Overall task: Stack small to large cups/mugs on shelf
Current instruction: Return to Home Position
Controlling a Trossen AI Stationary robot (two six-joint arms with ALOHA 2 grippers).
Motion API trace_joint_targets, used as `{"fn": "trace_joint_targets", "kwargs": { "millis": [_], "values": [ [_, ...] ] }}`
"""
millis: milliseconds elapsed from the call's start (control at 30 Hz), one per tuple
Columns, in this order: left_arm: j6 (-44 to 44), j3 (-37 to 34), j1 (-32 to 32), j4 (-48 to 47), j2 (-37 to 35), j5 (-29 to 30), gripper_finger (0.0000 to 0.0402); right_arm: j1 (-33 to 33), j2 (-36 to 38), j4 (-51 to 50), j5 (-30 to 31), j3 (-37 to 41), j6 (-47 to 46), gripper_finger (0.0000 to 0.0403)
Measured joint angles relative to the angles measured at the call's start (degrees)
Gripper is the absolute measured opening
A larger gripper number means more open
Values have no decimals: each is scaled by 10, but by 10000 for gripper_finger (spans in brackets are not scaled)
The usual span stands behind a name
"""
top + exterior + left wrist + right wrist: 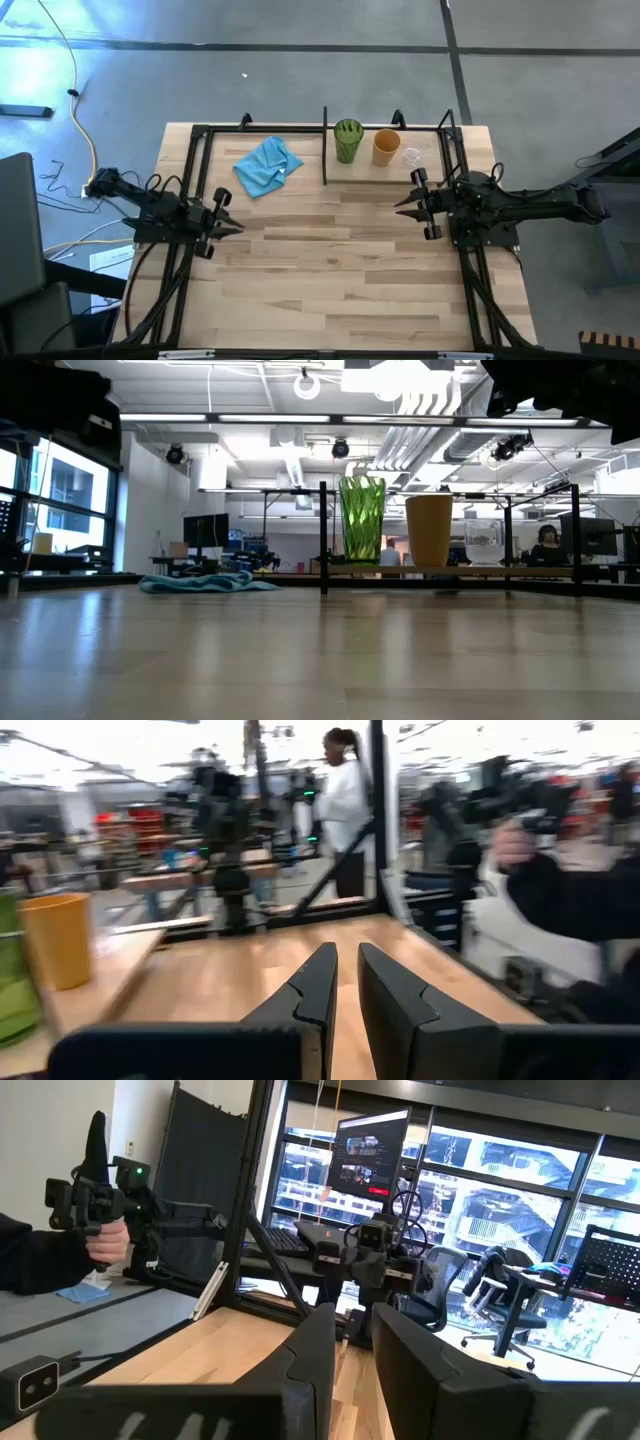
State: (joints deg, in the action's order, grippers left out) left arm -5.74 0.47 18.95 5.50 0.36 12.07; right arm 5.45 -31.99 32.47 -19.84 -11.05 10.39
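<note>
On the shelf point(300, 185) along the table's far edge, three cups stand upright on their bases, right of the upright black divider point(325, 150). They are the green ribbed tumbler point(348, 140) point(362, 520), the orange cup point(386, 147) point(429, 530) and the tiny clear glass point(411, 157) point(483, 542). My left gripper point(232, 222) point(347, 960) hovers near the table's left edge and holds nothing. My right gripper point(402, 206) point(354, 1320) hovers just nearer than the clear glass, also holding nothing. A narrow gap separates each gripper's fingers.
A crumpled blue cloth point(268, 166) point(205, 582) lies on the tabletop left of the divider. The butcher-block tabletop point(340, 270) stretches between the two arms. Beyond the table, a person's hand point(515, 845) point(100, 1240) holds a dark device.
</note>
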Motion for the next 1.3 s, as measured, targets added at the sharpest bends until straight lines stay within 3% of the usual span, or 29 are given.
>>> {"fn": "trace_joint_targets", "kwargs": {
  "millis": [100, 267, 433, 700, 900, 1300],
  "values": [
    [1, 0, -65, 3, 0, -45, 35, 0, 0, 0, 0, 0, 1, 64],
    [37, 0, -174, 11, 0, -179, 35, 0, 0, -1, 0, 0, 0, 64],
    [60, 0, -222, 4, 0, -255, 35, 0, -8, -4, 0, 0, 0, 64],
    [25, 0, -223, 0, 0, -151, 35, 0, -26, -5, 5, 0, 0, 64],
    [12, 0, -223, -49, 1, -110, 35, 0, -26, -12, 34, 0, -3, 64],
    [7, 1, -223, -45, 10, -101, 35, 0, -26, -19, 41, 0, 2, 64]
  ]
}}
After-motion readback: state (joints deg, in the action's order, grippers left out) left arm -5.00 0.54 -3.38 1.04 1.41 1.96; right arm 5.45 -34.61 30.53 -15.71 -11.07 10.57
